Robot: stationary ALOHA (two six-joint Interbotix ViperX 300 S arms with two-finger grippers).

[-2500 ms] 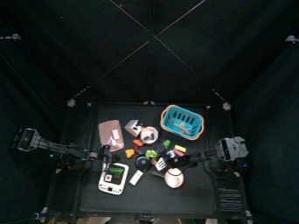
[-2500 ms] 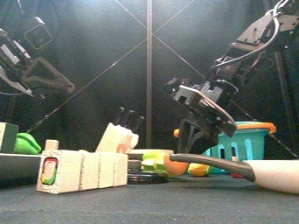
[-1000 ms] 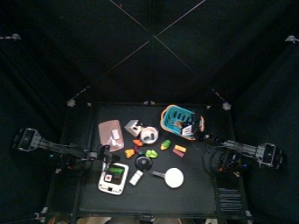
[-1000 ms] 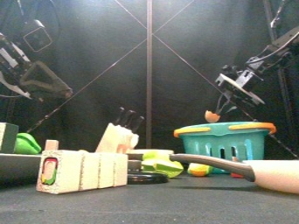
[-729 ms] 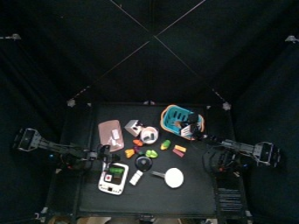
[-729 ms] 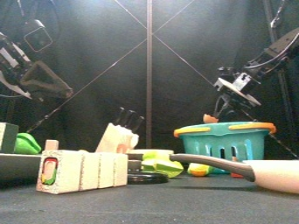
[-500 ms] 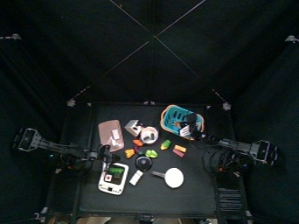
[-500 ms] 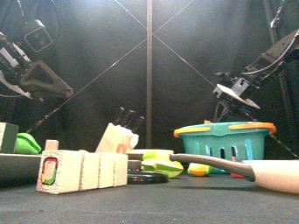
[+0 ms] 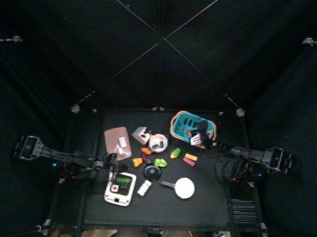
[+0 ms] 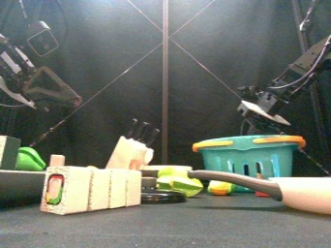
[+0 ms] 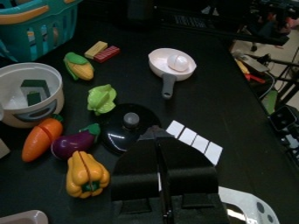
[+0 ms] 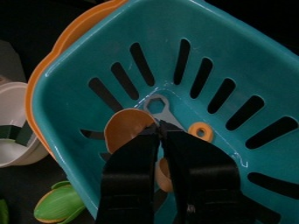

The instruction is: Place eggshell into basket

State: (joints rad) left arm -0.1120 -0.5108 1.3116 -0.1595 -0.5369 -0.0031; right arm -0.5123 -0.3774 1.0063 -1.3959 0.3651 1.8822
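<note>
Because the eggshell (image 12: 122, 131) has to land inside the basket (image 12: 233, 79), we find the right gripper (image 12: 162, 144) poised directly over the basket's open top, its 2 jaws pinched tightly on the orange-brown shell so it cannot slip. In the right wrist view the shell hangs just above the teal floor of the basket, inside its rim, which we judge to be the moment before letting go. From the front, the right gripper (image 10: 265, 108) sits just above the basket (image 10: 249, 155), and the shell is hidden there. The left gripper (image 11: 163, 179) rests well apart from the basket, beyond the scattered toy food, jaws pressed together on nothing, presumably parked to keep clear. Seen from above, the basket (image 9: 192, 124) stands at the table's far right corner.
</note>
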